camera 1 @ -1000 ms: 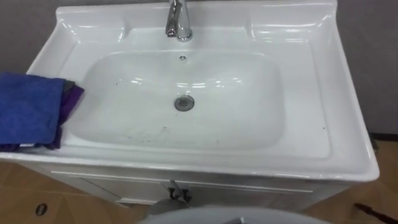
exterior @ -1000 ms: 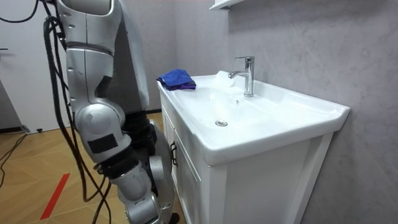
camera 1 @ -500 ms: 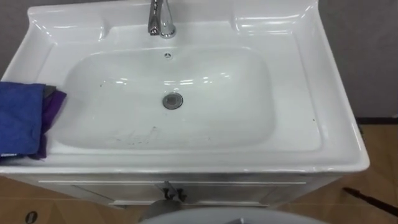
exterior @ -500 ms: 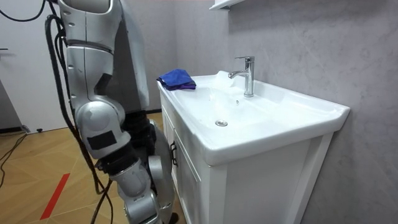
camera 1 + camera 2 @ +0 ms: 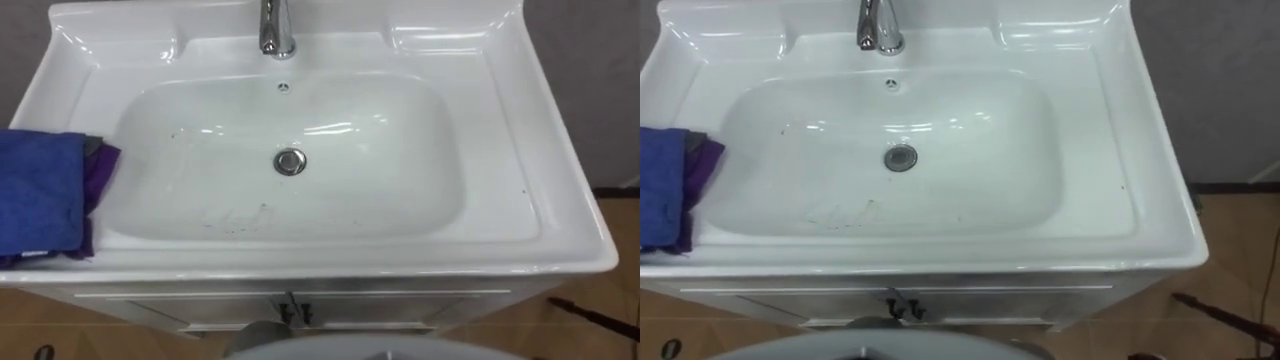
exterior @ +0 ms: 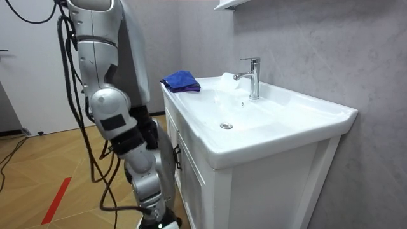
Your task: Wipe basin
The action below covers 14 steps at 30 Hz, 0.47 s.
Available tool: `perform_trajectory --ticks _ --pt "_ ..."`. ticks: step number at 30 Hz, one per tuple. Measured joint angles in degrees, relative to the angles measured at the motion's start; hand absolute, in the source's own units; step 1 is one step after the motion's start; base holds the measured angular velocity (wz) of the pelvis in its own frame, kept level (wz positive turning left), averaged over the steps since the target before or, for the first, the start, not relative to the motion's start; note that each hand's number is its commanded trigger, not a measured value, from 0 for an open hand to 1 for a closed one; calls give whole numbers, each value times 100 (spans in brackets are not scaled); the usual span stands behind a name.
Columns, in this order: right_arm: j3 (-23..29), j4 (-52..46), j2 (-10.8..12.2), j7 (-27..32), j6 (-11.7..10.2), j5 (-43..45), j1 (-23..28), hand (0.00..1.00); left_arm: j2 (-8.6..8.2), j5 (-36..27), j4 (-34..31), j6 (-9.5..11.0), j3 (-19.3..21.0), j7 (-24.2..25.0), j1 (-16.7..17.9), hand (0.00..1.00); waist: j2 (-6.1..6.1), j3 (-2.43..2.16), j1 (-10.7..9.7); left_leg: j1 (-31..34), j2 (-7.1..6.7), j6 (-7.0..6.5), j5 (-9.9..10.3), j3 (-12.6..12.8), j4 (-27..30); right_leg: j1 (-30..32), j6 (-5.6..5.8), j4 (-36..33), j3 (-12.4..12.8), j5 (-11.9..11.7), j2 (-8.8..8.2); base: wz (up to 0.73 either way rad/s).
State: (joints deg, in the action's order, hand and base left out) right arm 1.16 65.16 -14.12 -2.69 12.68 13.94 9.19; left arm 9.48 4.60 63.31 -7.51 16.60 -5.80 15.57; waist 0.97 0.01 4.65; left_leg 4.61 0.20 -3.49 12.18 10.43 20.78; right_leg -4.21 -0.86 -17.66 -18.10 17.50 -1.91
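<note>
A white basin lies right below me, with a chrome drain in the middle of its bowl and a chrome tap at the back. Faint dark specks and smears mark the bowl's near slope. A folded blue cloth lies on the basin's left rim, with a purple cloth showing beneath it. In the room view the same blue cloth sits at the far end of the basin. My right hand hangs low beside the cabinet, apart from the cloth.
The basin tops a white cabinet set against a grey wall. Wooden floor lies behind me, crossed by a red strip. A white shelf corner juts out above the tap.
The eye view has shifted, so my head moved. In the room view my right arm has shifted only slightly. The cloth and basin lie as before.
</note>
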Motion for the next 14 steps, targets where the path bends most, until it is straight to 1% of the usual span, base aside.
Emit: perform_trajectory --ticks 3,4,5,6,9,11,13,14 --pt "-4 1 49 -6 -9 -8 9 0 30 -1 31 -50 -62 21 -4 0 24 -3 19 -41 -33 -93 62 27 27 -69 114 78 69 -79 -24 -10" --pt "-4 1 51 -14 -11 -13 14 0 37 -1 31 -60 -124 22 -7 0 25 -7 18 -45 -43 -115 75 27 36 -83 109 106 80 -105 -29 0" --pt "1 1 50 -41 -15 -10 15 0 36 0 31 -70 -176 28 -32 0 30 -8 7 -44 -76 -162 103 27 56 -85 34 100 82 -156 -60 0" --pt "6 1 51 -74 -27 -1 25 0 36 2 32 -70 -215 33 -61 0 32 -10 2 -44 -98 -215 137 40 84 -85 19 86 80 -192 -92 0" --pt "13 0 59 -148 -99 16 42 0 43 2 43 -69 -215 37 -90 0 46 -9 -35 -90 -159 -304 194 50 86 -97 91 81 93 -236 -152 -1" --pt "12 4 59 -172 -128 19 99 0 45 3 63 -71 -217 47 -135 0 40 -7 -68 -157 -183 -356 235 53 80 -148 140 69 163 -264 -163 0" --pt "11 21 70 -187 -131 20 116 0 50 4 83 -79 -221 50 -146 0 34 1 -127 -274 -196 -410 277 57 56 -165 181 -73 368 -295 -174 0" --pt "11 38 71 -188 -133 20 121 0 54 3 84 -79 -228 50 -156 0 32 8 -138 -299 -199 -417 287 60 47 -163 193 -112 401 -303 -177 0"
